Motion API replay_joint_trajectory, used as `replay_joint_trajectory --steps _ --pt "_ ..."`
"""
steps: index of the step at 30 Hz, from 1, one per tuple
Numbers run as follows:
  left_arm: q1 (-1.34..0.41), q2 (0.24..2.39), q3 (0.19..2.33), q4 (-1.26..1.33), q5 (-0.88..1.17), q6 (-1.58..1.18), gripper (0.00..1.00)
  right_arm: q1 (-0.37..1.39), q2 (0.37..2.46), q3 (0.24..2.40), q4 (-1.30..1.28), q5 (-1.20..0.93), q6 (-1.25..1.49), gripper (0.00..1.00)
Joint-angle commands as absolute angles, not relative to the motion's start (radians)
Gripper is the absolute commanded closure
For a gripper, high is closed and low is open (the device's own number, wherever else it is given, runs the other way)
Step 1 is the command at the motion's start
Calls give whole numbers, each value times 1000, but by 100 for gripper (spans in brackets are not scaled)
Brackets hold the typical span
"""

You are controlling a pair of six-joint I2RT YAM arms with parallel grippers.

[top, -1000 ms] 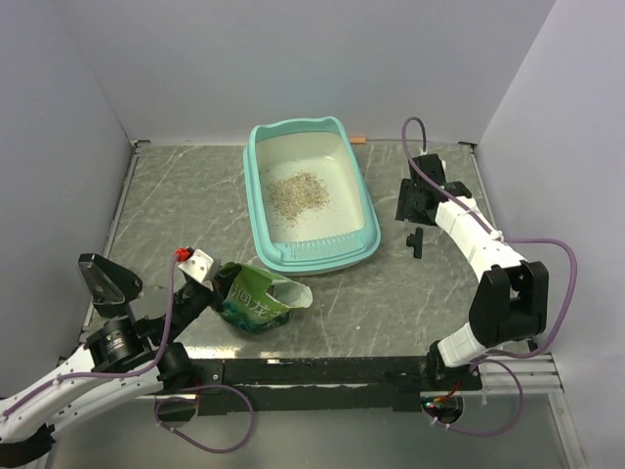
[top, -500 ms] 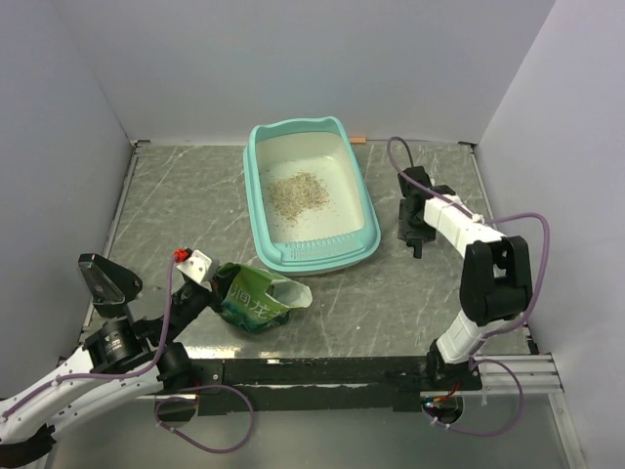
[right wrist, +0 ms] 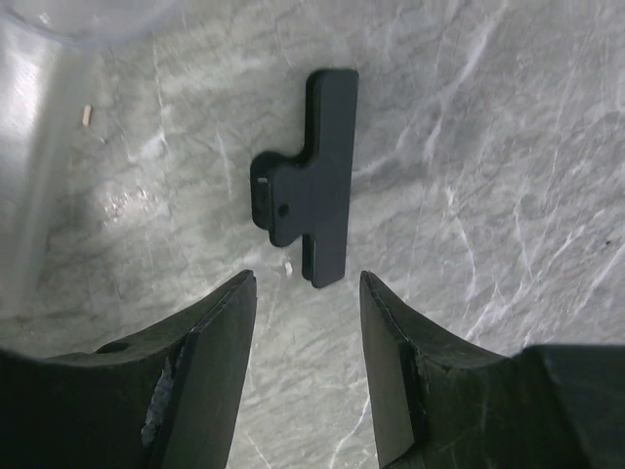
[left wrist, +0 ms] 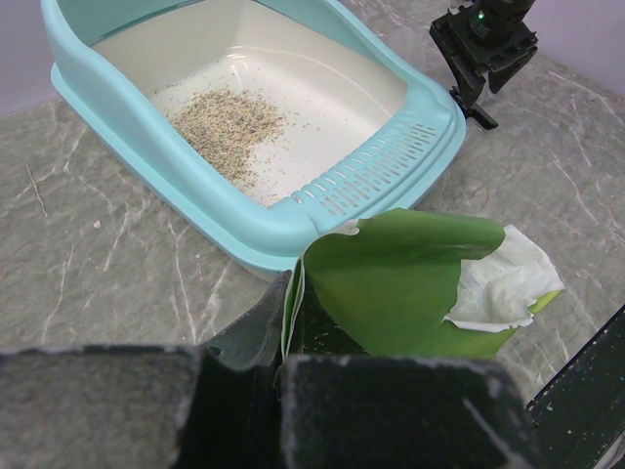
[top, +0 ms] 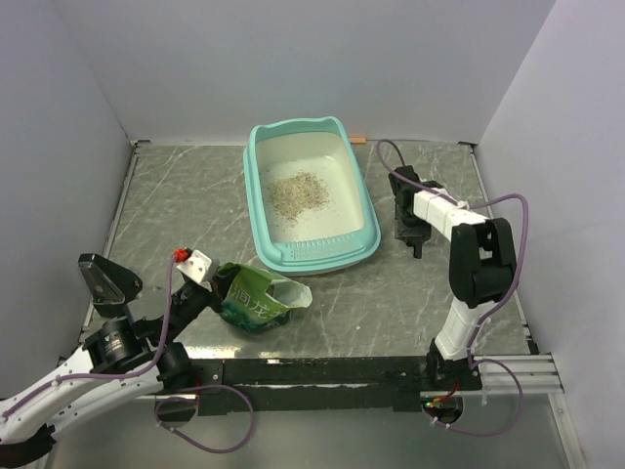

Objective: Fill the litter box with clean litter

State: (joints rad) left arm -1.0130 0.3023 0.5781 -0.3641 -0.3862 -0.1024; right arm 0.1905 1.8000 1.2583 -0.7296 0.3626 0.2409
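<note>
Over the last second the right arm has come down at the right of the grey marbled table, bringing the right gripper low over a small flat black plastic clip that lies on the table just right of the tray. Its jaws have narrowed but stand apart with nothing between them; the clip lies just ahead of the fingertips. The left arm has not moved: the left gripper stays pinched shut on the edge of the glossy green printed bag, which it holds up above the table near the tray.

No pouring is under way, so I judge the filling paused while the right arm deals with the clip (probably the bag's closure).

The large rectangular turquoise plastic litter box sits at the middle far part of the table. Its long axis runs near to far, the near end drifting slightly right, with the slotted end facing the bag. The clean litter, coarse beige-grey granules, makes only a small patch mid-tray; most of the whitish floor is bare. The bag's open mouth points right.
</note>
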Motion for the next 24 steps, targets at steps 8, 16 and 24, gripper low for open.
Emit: replay_joint_trajectory --steps 8,16,24 --pt "-1006 278 618 -293 -399 -121 99 196 1876 1331 -727 436 253 48" --pt "-1006 285 617 -291 -394 -118 99 196 1916 1381 -739 445 252 50" --pt "-1008 284 615 -290 -394 -118 99 196 1947 1384 -730 454 250 51"
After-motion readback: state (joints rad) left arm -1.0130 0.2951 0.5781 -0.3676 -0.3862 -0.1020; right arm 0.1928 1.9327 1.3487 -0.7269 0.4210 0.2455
